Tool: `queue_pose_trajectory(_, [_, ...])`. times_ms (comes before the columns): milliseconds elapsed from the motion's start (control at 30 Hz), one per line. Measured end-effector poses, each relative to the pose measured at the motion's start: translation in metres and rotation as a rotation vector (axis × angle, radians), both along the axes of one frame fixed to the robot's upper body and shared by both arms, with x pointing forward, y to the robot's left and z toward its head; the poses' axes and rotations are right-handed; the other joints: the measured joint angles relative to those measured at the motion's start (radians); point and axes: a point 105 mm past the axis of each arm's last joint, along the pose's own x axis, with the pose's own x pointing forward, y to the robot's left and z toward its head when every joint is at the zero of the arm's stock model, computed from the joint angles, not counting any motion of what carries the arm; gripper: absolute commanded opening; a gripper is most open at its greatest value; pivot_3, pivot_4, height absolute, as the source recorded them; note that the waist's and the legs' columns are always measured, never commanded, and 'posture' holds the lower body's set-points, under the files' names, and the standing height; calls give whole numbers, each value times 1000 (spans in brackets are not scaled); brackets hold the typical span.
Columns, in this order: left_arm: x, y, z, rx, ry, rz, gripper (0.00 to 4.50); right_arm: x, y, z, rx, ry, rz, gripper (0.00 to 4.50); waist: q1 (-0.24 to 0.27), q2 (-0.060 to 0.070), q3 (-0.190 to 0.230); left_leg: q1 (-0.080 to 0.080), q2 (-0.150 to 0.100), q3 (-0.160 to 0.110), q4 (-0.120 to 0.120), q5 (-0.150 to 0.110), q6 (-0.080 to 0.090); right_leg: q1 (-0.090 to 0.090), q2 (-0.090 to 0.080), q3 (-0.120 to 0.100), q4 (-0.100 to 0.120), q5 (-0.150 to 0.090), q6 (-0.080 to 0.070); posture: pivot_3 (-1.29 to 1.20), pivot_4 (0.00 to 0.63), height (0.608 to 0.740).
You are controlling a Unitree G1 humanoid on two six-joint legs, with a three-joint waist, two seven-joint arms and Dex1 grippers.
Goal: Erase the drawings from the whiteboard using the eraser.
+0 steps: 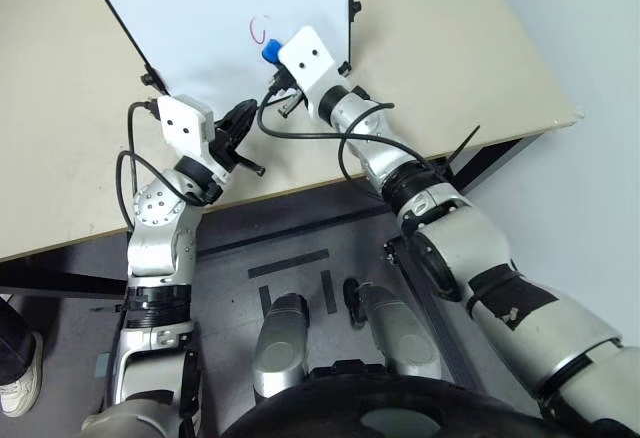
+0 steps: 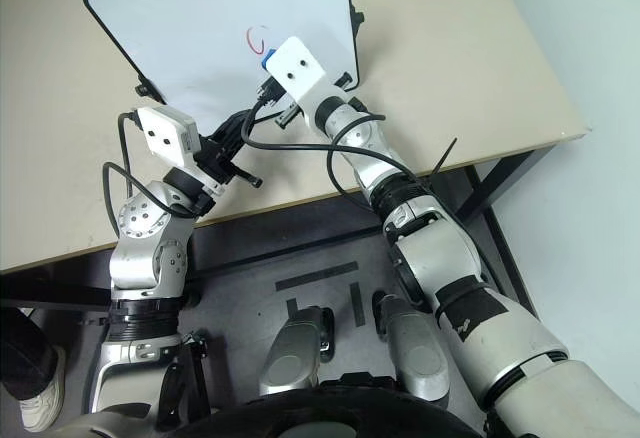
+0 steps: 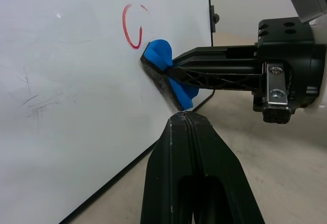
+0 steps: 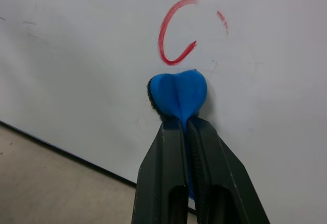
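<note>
Beige bench w/ dark frame below. Grey floor underneath, black tape marks on it. Person's white sneaker at near left edge.

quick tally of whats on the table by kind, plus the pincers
whiteboard: 1
red drawings: 1, partly wiped
blue eraser: 1, in the right pincer
pincers: 2, counting the left pincer
total: 5

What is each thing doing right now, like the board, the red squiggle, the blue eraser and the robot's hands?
Large white whiteboard: standing on table, mostly clean.
Small red drawings: partly erased, gaps showing.
Bright blue eraser: pressed on board beside squiggle.
Right gripper: shut on eraser.
Left gripper: shut, empty.
</note>
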Motion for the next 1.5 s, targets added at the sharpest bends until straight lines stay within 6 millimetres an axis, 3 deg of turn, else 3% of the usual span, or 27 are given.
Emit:
queue_pose_trajectory(167, [0,0,0,0,0,-1,0,10,-8,43,49,-98,-34,15,-1,0,0,0,0,0,0,0,0,0,0,0,-1,-3,-2,0,150,740])
queue_pose_trajectory(300, [0,-1,0,-1,0,-2,0,10,-6,59,81,-131,-30,15,-1,0,0,1,0,0,0,0,1,0,1,0,-1,-3,-1,0,150,740])
queue_pose_trajectory(400, [0,-1,0,-2,1,-3,0,4,3,53,85,-116,0,15,-2,0,0,2,0,0,0,0,1,-1,1,0,0,0,3,0,150,740])
queue_pose_trajectory(667, [0,-3,-1,-5,2,-7,0,-13,25,3,-8,-7,82,15,-2,0,0,1,0,0,-1,0,0,-2,1,0,0,1,0,0,150,740])
queue_pose_trajectory(733, [0,-3,-1,-7,2,-8,0,-13,25,-2,-29,0,83,15,-1,0,0,1,0,0,-1,0,-1,-2,1,0,-1,1,-1,0,150,740])
queue_pose_trajectory(1000, [0,-4,-1,-10,3,-9,0,-7,16,5,-29,-20,53,15,1,0,0,1,0,0,-1,0,-1,-2,0,0,0,1,-1,0,150,740])
queue_pose_trajectory(1300, [0,-4,-1,-10,3,-9,0,2,10,55,47,-134,25,15,0,-1,0,2,0,0,0,0,0,-2,1,0,0,-1,1,0,150,740])
queue_pose_trajectory(1400, [0,-4,-1,-10,3,-9,0,-2,14,47,46,-119,38,15,0,-1,0,2,0,0,0,0,0,-2,1,0,0,0,3,0,150,740])
queue_pose_trajectory(1500, [0,-4,-1,-10,3,-9,0,-8,21,25,21,-72,61,15,-1,-1,0,2,0,0,-1,0,0,-2,1,0,0,1,2,0,150,740])
